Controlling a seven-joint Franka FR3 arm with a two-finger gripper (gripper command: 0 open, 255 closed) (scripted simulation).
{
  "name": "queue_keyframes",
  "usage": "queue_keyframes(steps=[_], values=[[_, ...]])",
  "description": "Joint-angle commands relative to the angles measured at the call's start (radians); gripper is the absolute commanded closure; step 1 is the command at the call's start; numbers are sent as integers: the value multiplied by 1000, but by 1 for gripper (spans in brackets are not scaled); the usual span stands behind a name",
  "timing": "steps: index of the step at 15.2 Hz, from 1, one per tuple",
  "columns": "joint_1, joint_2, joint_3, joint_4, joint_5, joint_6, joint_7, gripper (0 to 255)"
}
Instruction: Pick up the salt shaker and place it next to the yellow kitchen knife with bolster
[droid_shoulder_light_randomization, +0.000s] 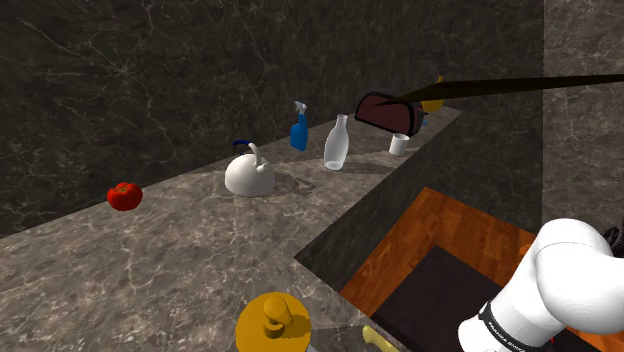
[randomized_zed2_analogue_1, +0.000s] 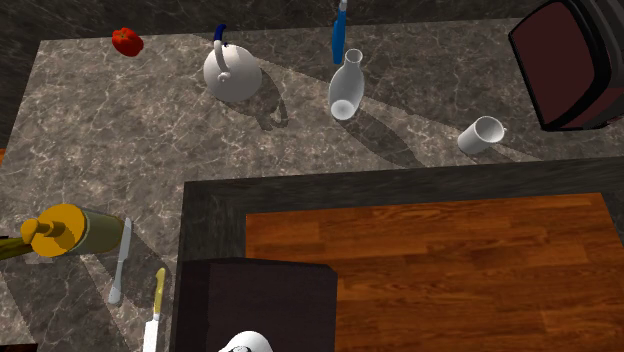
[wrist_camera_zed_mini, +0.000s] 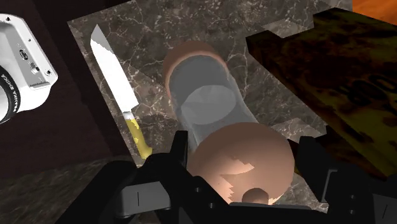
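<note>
The salt shaker (wrist_camera_zed_mini: 210, 102) is a clear glass cylinder with an orange-tan knobbed cap. In the wrist view my gripper (wrist_camera_zed_mini: 245, 159) is open around it, the black fingers (wrist_camera_zed_mini: 180, 149) on both sides of the cap. The shaker (droid_shoulder_light_randomization: 272, 320) sits at the near end of the marble counter (droid_shoulder_light_randomization: 150, 250) in the shoulder view. In the second exterior view the shaker (randomized_zed2_analogue_1: 62, 230) stands upright near the counter's left end. The yellow-handled knife (wrist_camera_zed_mini: 124, 105) lies flat on the counter just beside the shaker. Its handle (droid_shoulder_light_randomization: 378, 340) and the whole knife (randomized_zed2_analogue_1: 154, 312) lie near the counter's edge.
A grey knife (randomized_zed2_analogue_1: 120, 260) lies between shaker and yellow knife. Farther along the counter are a tomato (droid_shoulder_light_randomization: 124, 195), a white kettle (droid_shoulder_light_randomization: 248, 175), a blue spray bottle (droid_shoulder_light_randomization: 299, 128), a glass bottle (droid_shoulder_light_randomization: 337, 143), a white mug (droid_shoulder_light_randomization: 399, 144) and a dark red appliance (droid_shoulder_light_randomization: 388, 112). A wooden floor (randomized_zed2_analogue_1: 450, 260) lies below the counter edge.
</note>
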Motion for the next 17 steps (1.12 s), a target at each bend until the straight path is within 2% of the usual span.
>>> queue_keyframes(steps=[1,17], values=[[3,-9,15,-12,13,11,8,255],[57,-119,99,-246,102,144,-31,255]])
